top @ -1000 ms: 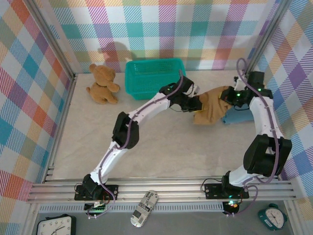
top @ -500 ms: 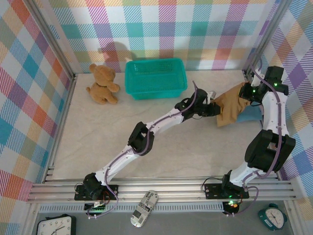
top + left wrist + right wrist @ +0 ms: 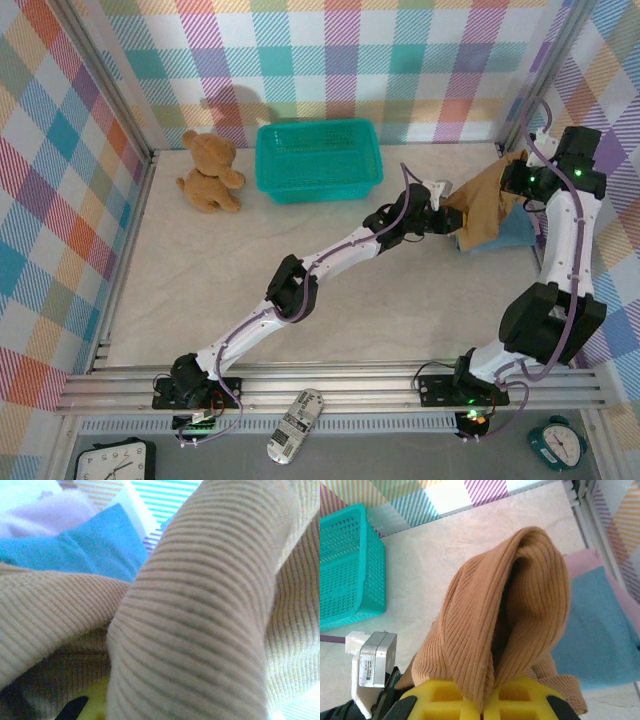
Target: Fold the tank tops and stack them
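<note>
The ochre brown tank top [image 3: 484, 208] hangs bunched between both grippers at the back right of the table. My right gripper [image 3: 513, 181] is shut on its upper edge; in the right wrist view the ribbed ochre top [image 3: 505, 610] rises from between the yellow fingertips of that gripper [image 3: 487, 709]. My left gripper [image 3: 447, 216] is shut on the top's left edge, and ribbed cloth [image 3: 200, 610] drapes over its camera. Under the ochre one lie the slate blue tank top [image 3: 517, 233] [image 3: 600, 640] and the dusty pink tank top [image 3: 583, 562], both partly covered.
A teal mesh basket [image 3: 318, 160] stands at the back middle, with a brown teddy bear [image 3: 208, 172] to its left. The metal corner post and checked wall [image 3: 548, 75] are close behind my right gripper. The front and middle of the table are bare.
Both grippers have carried the ochre top to the right and toward the back right corner, lifting it above the blue top. The left arm has stretched out further.
</note>
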You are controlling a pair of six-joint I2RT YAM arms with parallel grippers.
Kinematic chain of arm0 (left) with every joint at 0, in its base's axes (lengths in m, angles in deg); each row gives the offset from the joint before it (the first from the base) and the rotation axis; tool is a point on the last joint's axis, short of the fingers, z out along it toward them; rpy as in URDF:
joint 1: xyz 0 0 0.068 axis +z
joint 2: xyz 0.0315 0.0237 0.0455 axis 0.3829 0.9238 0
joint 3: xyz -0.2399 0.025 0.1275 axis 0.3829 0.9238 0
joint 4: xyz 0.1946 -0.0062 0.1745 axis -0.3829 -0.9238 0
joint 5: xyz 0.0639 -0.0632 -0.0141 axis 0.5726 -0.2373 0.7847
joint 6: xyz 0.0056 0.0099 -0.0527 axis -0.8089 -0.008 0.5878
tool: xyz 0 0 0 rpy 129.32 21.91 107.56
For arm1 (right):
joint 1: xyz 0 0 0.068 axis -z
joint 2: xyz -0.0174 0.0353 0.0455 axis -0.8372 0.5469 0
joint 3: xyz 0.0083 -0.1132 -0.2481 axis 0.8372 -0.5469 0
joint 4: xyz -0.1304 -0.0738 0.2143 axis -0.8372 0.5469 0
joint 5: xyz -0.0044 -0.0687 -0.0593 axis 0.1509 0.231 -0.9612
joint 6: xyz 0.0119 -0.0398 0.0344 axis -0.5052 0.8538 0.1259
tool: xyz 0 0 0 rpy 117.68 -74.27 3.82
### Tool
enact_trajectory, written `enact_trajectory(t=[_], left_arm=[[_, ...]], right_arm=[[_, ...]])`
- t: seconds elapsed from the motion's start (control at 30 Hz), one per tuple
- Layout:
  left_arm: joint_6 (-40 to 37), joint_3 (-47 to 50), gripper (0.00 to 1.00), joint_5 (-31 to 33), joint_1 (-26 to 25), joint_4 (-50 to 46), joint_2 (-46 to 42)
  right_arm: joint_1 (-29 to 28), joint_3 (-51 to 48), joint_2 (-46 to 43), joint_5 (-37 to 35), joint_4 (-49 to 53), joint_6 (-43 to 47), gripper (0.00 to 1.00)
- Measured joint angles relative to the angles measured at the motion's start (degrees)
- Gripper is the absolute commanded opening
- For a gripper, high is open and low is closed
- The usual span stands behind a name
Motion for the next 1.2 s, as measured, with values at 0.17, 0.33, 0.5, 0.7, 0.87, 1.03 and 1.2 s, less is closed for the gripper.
enact_trajectory(t=[0.17, 0.33, 0.5, 0.7, 0.87, 1.03, 1.2], left_arm=[[-1.7, -0.3, 0.00, 1.6, 0.0, 1.7, 0.0], [-0.1, -0.3, 0.00, 1.8, 0.5, 1.1, 1.0], [1.4, -0.3, 0.00, 1.3, 1.0, -2.7, 3.0], [4.5, -0.3, 0.00, -1.8, 1.9, -6.7, 3.7], [7.5, -0.3, 0.01, -5.4, 2.3, -9.7, 3.7], [9.7, 0.0, 0.08, -7.3, 2.8, -14.1, 3.7], [11.1, 0.3, 0.20, -7.3, 3.2, -16.2, 3.7]], right_arm=[[0.1, -0.3, -1.3, -0.6, -0.1, 1.7, 0.00], [0.8, -2.7, 5.1, -0.2, -1.9, 2.3, 0.00], [1.2, -3.8, 15.9, -0.7, -3.9, 3.2, 0.00], [1.4, -2.3, 24.6, -2.6, -4.2, 5.0, 0.05], [1.6, -0.4, 30.3, -4.3, -4.3, 6.2, 0.16], [1.6, 0.7, 31.5, -6.1, -4.5, 7.1, 0.35], [1.6, 1.3, 29.0, -7.8, -4.3, 6.2, 0.43]])
